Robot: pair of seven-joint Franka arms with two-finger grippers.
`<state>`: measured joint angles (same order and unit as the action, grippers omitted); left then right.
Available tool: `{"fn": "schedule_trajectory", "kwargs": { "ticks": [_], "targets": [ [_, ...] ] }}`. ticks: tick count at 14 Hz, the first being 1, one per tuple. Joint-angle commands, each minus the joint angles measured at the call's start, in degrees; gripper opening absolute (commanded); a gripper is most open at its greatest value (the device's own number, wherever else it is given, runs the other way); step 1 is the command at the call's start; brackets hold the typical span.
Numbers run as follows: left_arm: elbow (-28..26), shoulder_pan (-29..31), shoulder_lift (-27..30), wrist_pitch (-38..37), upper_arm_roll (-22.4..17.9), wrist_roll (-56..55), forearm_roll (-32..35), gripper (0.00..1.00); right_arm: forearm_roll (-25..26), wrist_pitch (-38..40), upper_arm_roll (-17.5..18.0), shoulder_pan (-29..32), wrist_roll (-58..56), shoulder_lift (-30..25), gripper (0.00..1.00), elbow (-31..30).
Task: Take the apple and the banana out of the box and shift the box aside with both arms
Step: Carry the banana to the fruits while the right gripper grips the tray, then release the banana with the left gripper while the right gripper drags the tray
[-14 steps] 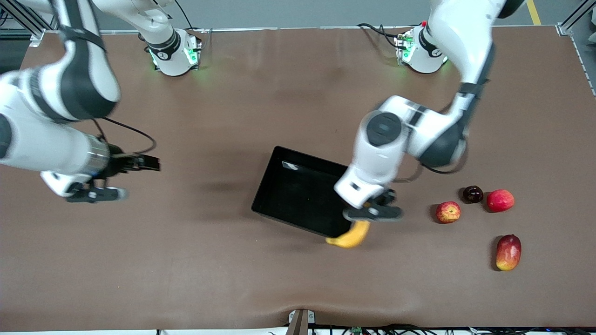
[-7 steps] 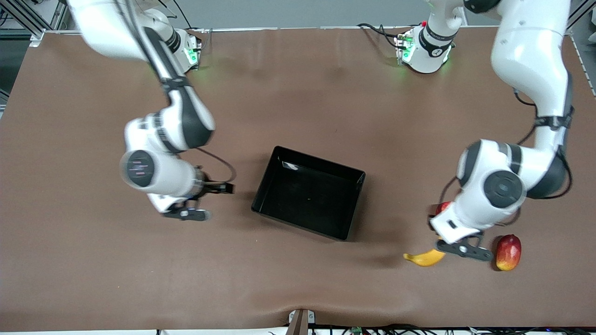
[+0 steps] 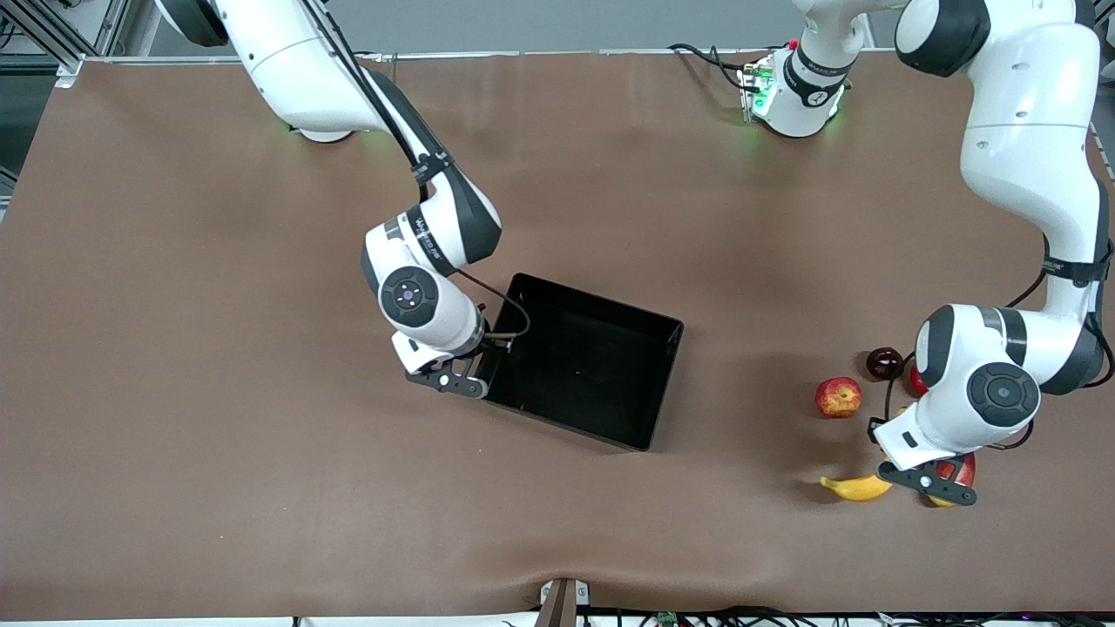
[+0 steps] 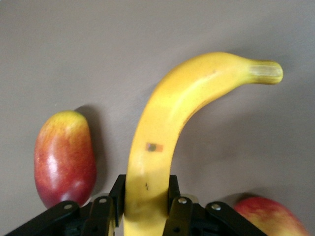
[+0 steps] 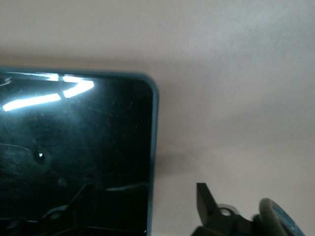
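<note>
The yellow banana [image 3: 855,488] [image 4: 167,137] is clamped at its thick end by my left gripper [image 3: 899,482] [image 4: 146,189], low over the table beside the mango. The streaked apple [image 3: 838,397] lies on the table, farther from the front camera than the banana. The black box [image 3: 601,306] [image 5: 153,128] sits mid-table with nothing in it. My right gripper [image 3: 484,369] [image 5: 142,201] is at the box's wall toward the right arm's end. Its jaws are open and straddle that wall, one finger [image 5: 206,199] outside and one inside.
A red-and-yellow mango [image 3: 963,468] [image 4: 64,157] lies right beside the left gripper, partly hidden by it. A small dark round fruit [image 3: 885,362] and a plain red apple [image 3: 915,380], mostly hidden by the left arm, lie farther back.
The left arm carried the banana from the box's near corner toward its own end of the table, down beside the mango. The right arm swung in to the box's wall.
</note>
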<state>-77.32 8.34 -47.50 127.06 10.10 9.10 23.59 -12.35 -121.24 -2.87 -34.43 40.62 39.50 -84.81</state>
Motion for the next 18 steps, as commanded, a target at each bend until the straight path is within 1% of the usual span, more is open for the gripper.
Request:
{"fn": "schedule_trajectory", "kwargs": {
  "ticks": [1,2,3,4,5,6,7,8,9,12,13,15,16,17,18],
  "targets": [
    [-1.1,1.9,-0.7,2.0,0.2,0.4,1.6,0.0,-1.3,0.8,-0.6,-1.3,5.0,1.1,0.18,0.8],
    [-1.4,2.2,-1.0,2.0,0.2,0.5,1.9,0.0,-0.7,1.1,-0.6,-1.6,4.7,1.1,0.15,0.6],
    [-2.0,2.7,-1.0,2.0,0.2,0.4,1.9,0.0,-1.1,2.0,-0.6,-1.5,5.0,1.1,0.0,0.5],
    [-2.6,2.8,-0.8,2.0,0.2,0.2,1.6,0.0,-1.4,2.4,-0.6,-1.5,5.2,1.1,0.0,0.5],
    [-2.7,2.8,-0.7,2.0,0.2,0.0,1.4,0.13,-1.4,2.5,-0.6,-1.5,5.1,1.1,0.0,0.5],
    [-2.7,2.8,-0.6,2.0,0.2,-0.1,1.2,0.46,-1.3,2.8,-0.6,-1.3,4.8,0.9,0.0,0.6],
    [-2.7,3.3,-0.3,2.0,0.4,0.0,1.1,0.94,-1.2,3.2,-0.6,-0.9,4.6,0.7,0.0,1.0],
    [-2.6,3.3,0.4,1.9,0.7,0.0,1.0,1.0,-0.7,3.4,-0.8,-0.9,4.6,0.1,0.0,1.3],
    [-2.5,3.2,2.6,1.2,0.7,0.0,0.9,1.0,-1.0,4.9,-1.1,-0.6,4.6,-0.5,0.0,2.0],
    [-2.3,3.3,9.7,-3.8,2.6,0.0,0.4,1.0,-1.5,13.2,-0.2,5.4,3.4,-1.2,0.0,6.3],
    [-2.3,3.3,12.1,-5.5,2.7,0.0,-2.0,1.0,-1.6,13.7,-0.2,6.7,1.2,-2.2,0.0,7.0],
    [-2.4,3.7,16.5,-10.1,2.6,-0.3,-9.2,1.0,-4.8,13.8,-0.2,10.4,-6.2,-4.0,0.0,7.1],
    [-2.4,4.3,18.7,-12.9,2.6,-0.2,-11.4,1.0,-5.8,14.1,-0.6,11.8,-9.8,-4.9,0.0,7.1],
    [-2.4,5.3,20.8,-16.1,2.6,0.0,-12.8,1.0,-5.8,15.2,-0.6,14.0,-12.6,-5.9,0.0,7.0],
    [-2.4,6.0,23.0,-19.5,2.7,-0.3,-14.2,1.0,-5.9,17.5,-0.6,16.6,-15.8,-6.4,0.0,7.0]
  ]
}}
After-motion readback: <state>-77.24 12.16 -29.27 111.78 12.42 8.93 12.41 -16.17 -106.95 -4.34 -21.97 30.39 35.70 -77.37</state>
